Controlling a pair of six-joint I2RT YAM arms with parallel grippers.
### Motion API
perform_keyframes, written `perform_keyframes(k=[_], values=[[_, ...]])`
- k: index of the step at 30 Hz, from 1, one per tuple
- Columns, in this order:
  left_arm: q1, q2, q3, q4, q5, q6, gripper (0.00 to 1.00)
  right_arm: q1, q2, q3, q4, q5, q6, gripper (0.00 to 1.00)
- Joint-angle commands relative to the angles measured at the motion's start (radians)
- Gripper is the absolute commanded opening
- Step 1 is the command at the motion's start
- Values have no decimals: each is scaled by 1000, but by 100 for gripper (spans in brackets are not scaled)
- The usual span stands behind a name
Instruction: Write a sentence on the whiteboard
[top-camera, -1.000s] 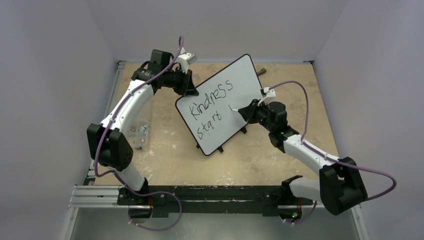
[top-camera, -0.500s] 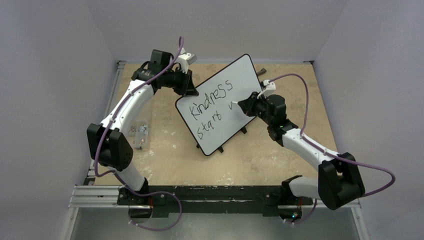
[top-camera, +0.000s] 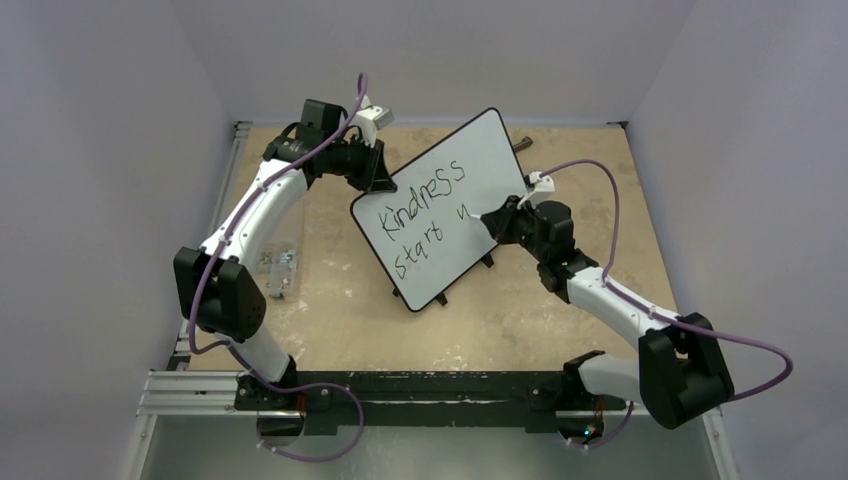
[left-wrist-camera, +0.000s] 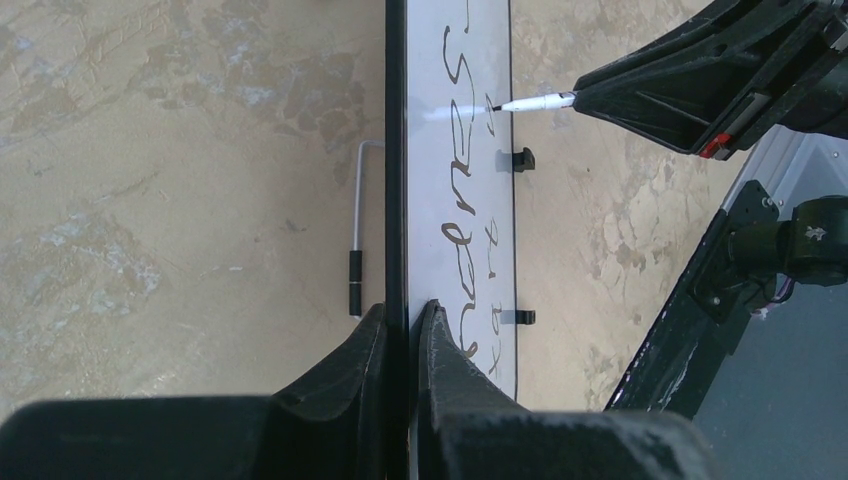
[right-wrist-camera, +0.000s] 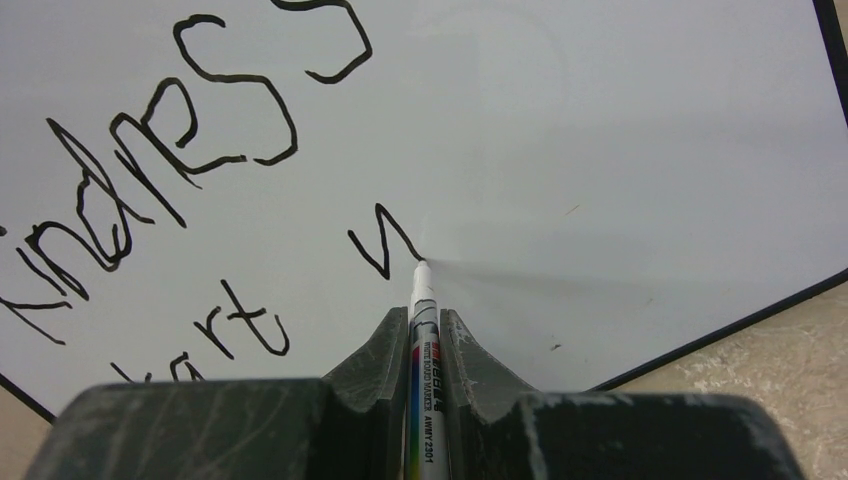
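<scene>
Right wrist: sentence cut off left.

The black handwritten sentence on the large glossy white, black-rimmed whiteboard has grown. 1 s ago only a short single stroke stood right of "start", half a sec ago it was a small v, and now it's a fuller zigzag mark w/ one more stroke. The right gripper, clamped on the slim white marker w/ rainbow stripe, went toward the board's far edge, then came back nearer & slightly right, its tip now at the mark's right end; right forearm & elbow swung w/ it.
</scene>
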Motion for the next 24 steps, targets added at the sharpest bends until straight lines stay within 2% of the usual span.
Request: perform_keyframes(k=[1,13,24], values=[[-34,29,-27,-102,-94,115,0,-1,-18,-8,-11,39,-11,0],[-39,27,-27,-102,-97,117,0,-1,59,160,-39,63,-32,0],[-39,32,-26,-102,-104,114,0,0,39,170,-71,40,-20,0]])
